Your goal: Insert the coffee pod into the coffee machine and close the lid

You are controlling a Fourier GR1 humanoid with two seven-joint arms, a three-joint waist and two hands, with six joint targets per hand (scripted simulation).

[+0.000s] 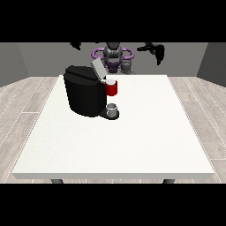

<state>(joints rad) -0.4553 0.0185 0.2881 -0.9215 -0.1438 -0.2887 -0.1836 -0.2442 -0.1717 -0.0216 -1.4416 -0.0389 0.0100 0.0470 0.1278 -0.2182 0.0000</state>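
1. Across the frame's middle and lower part, the white table (132,145) is the biggest thing, its bare top running toward the camera.
2. Left of centre on the table sits the black coffee machine (84,95), with its grey lid (98,68) tilted up and open at the top.
3. At top centre, behind the table's far edge, stands the robot (114,55), small, both arms raised and spread.
4. Upper right of frame: the hand at the view's right (155,50) hangs in the air well above the table; its fingers appear to droop relaxed and hold nothing that I can see.
5. Upper left of frame: the hand at the view's left (76,45) is mostly cut by the top edge; can't tell how it is posed or whether it holds anything.
6. A red pod holder (112,88) sticks out at the machine's right side, below the lid.
7. A small grey cup (112,108) sits on the machine's base, under the red part.
8. The coffee pod (110,81) looks like the small pale piece atop the red holder; not sure.
9. Key relation, as a judgement: pod and lid lie below both hands, toward the camera; the hand at the view's left is nearer the lid sideways, so the closing move needs a reach down and inward.
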